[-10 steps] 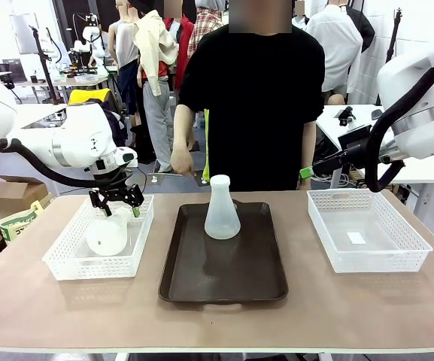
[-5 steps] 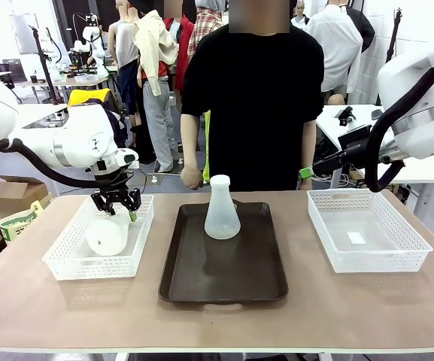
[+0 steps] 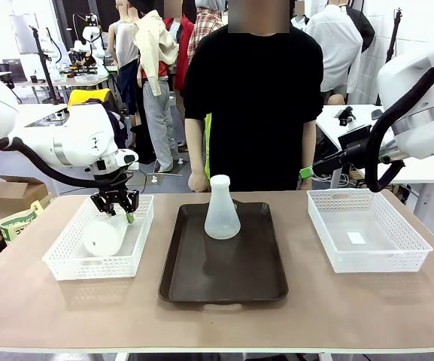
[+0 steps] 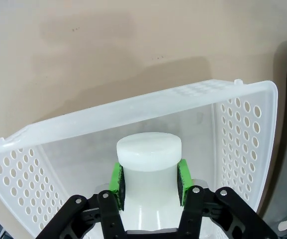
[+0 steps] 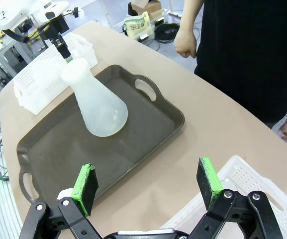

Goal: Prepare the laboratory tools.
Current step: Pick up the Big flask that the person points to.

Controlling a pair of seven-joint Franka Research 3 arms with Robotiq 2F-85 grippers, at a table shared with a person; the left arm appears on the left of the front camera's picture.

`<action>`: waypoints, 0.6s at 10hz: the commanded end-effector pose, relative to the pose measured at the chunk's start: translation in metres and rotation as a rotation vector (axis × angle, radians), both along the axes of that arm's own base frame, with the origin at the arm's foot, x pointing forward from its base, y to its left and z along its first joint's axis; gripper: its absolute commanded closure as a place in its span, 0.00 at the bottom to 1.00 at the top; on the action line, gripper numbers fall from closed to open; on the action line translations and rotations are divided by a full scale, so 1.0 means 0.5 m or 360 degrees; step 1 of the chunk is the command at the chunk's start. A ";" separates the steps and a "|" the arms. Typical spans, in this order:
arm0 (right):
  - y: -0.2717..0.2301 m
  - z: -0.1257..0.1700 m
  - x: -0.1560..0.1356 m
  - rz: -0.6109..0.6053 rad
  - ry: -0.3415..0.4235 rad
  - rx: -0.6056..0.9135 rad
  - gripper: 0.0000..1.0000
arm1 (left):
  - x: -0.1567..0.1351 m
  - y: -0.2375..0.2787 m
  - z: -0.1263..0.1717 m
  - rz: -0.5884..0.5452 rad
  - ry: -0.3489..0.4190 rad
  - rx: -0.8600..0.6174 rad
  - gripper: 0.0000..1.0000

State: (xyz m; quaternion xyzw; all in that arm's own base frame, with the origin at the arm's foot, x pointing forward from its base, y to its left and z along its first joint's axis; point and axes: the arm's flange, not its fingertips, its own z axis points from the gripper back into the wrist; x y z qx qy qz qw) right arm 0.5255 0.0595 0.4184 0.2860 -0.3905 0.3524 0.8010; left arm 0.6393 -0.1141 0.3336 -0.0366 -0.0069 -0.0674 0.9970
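Left wrist view: fingers (image 4: 149, 181) have closed on flask (image 4: 148, 154).

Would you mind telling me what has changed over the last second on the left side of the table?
The left gripper closed its open jaws onto the neck of the flask in the basket, which tipped slightly in the left basket. The person's hand dropped to the table edge. The flask on the tray, the tray and the open right gripper stayed put.

Background work tables (image 3: 74, 77), cardboard box (image 3: 10, 194)
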 end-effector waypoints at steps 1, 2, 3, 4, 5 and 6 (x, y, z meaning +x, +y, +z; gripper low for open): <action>-0.001 0.000 -0.001 0.0000 0.0001 -0.0003 0.00 | 0.003 0.000 -0.016 0.0024 0.0108 0.0024 1.00; -0.001 0.000 -0.001 0.0000 0.0001 -0.0003 0.00 | 0.000 0.000 0.000 0.0000 0.0000 0.0000 1.00; -0.001 0.000 -0.001 0.0000 0.0001 -0.0003 0.00 | 0.000 0.000 0.000 0.0000 0.0000 0.0000 1.00; -0.001 0.000 -0.001 0.0000 0.0001 -0.0003 0.00 | 0.000 0.000 0.000 0.0000 0.0000 0.0000 1.00; -0.001 0.000 -0.001 0.0000 0.0001 -0.0003 0.00 | 0.000 0.000 0.000 0.0000 0.0000 0.0000 1.00; -0.001 0.000 -0.001 0.0000 0.0001 -0.0003 0.00 | 0.000 0.000 0.000 0.0000 0.0000 0.0000 1.00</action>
